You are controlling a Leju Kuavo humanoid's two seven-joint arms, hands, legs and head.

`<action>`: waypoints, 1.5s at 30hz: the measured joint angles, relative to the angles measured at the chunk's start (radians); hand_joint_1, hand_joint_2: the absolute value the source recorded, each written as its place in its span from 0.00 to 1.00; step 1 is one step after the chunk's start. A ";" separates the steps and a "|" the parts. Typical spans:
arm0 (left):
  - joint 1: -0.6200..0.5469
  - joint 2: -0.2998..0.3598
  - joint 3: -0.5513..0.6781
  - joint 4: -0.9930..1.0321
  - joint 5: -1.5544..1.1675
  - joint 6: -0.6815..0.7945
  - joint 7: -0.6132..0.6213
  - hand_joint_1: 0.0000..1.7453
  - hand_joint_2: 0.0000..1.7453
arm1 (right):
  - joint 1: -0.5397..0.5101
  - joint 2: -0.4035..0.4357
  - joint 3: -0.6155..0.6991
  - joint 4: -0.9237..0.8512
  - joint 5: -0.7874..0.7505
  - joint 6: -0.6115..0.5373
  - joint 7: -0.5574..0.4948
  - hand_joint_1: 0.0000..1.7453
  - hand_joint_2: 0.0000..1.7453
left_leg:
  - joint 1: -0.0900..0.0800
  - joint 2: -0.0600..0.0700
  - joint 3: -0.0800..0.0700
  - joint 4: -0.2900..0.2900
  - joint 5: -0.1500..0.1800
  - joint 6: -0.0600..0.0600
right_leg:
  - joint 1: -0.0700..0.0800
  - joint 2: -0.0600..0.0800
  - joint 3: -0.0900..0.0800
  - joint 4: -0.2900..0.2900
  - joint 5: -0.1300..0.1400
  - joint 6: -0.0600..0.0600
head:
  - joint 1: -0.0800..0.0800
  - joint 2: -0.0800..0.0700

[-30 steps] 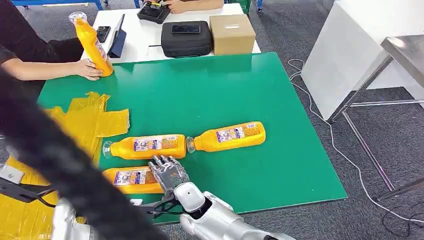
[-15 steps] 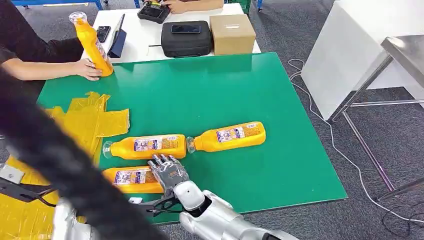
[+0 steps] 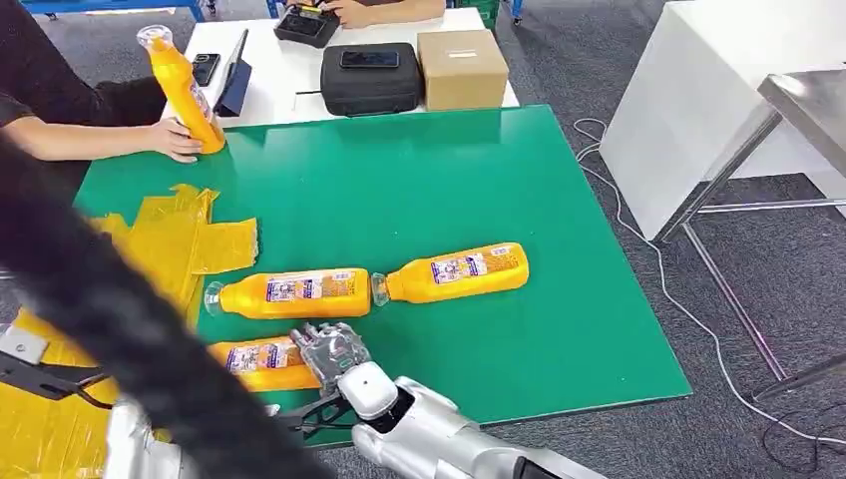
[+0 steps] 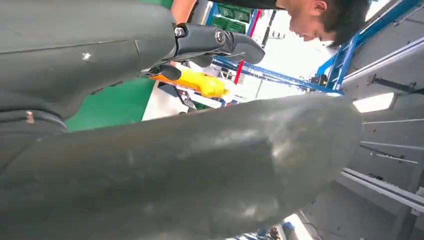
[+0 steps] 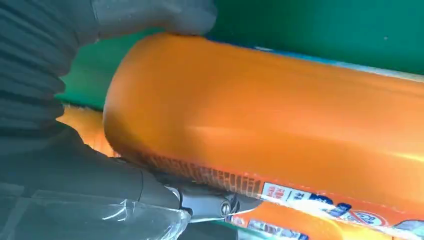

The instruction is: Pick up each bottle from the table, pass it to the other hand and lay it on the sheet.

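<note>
A: Right hand (image 3: 329, 349) is down on the nearest bottle (image 3: 261, 363), fingers wrapped over its base end, and the wrist view shows the thumb (image 5: 150, 17) on one side of the orange body and the palm on the other, so it grips that bottle

B: And the bottle lies flat on the green counter (image 3: 559, 329), cap end pointing away from the hand toward the yellow sheet (image 3: 170, 244)

A: Just beyond the hand's fingertips, a second bottle (image 3: 287, 293) lies on its side, and a third bottle (image 3: 454, 271) lies beyond and to the outer side of the hand, its cap nearly meeting the second's base

B: Left hand (image 4: 210, 42)? Its wrist view shows dark fingers raised off the counter, but I cannot tell whether they are spread or curled

A: Far across from the right hand, a person's hand (image 3: 178, 140) steadies an upright bottle (image 3: 185, 90) at the counter's corner

B: Behind that, a black case (image 3: 371, 78) and a cardboard box (image 3: 462, 68) sit side by side
</note>
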 measured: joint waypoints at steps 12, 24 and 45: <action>-0.016 0.000 0.000 0.008 0.011 -0.001 0.000 0.00 0.00 | -0.014 0.002 0.019 0.079 0.029 -0.022 0.012 1.00 1.00 | 0.000 0.000 0.006 0.000 0.000 0.000 | 0.000 0.000 0.006 0.000 -0.001 -0.001 | 0.000 0.000; 0.004 0.005 0.011 0.010 0.026 0.008 0.003 0.00 0.00 | 0.033 -0.068 -0.171 -0.015 0.004 -0.220 -0.008 1.00 1.00 | 0.000 -0.002 0.006 0.000 0.000 0.001 | 0.000 -0.003 0.008 0.000 0.000 0.000 | 0.001 0.000; 0.086 0.018 0.027 -0.032 0.024 0.009 0.008 0.00 0.00 | 0.189 -0.196 -0.498 -0.519 0.018 -0.248 -0.092 1.00 1.00 | 0.000 -0.001 -0.002 0.000 0.000 0.001 | 0.000 -0.002 0.000 0.000 0.000 0.000 | 0.000 0.000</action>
